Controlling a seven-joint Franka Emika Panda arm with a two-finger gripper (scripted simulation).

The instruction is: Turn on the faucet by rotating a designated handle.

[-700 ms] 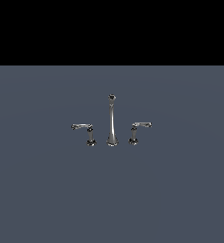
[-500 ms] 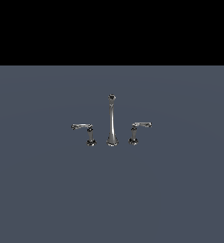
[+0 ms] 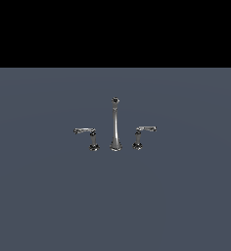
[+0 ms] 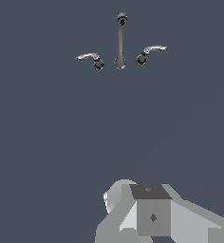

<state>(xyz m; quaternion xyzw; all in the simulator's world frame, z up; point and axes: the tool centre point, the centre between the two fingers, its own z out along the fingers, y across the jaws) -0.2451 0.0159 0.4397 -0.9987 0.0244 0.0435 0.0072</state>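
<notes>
The faucet point(image 3: 116, 128) is a small chrome set standing on a flat grey-blue surface, with a tall thin spout in the middle. At the exterior view's right of the spout stands the designated handle point(image 3: 138, 139), a short post whose thin lever points right. The wrist view shows the faucet point(image 4: 119, 42) far off, with the designated handle point(image 4: 146, 54) beside the spout. Gripper fingers show only in the wrist view, and nothing touches the handle.
A twin post point(image 3: 92, 139) with a leftward lever stands on the spout's other side, seen too in the wrist view point(image 4: 96, 60). A pale grey blocky gripper fills the wrist picture's lower edge. The grey-blue surface point(image 3: 49, 196) spreads all around.
</notes>
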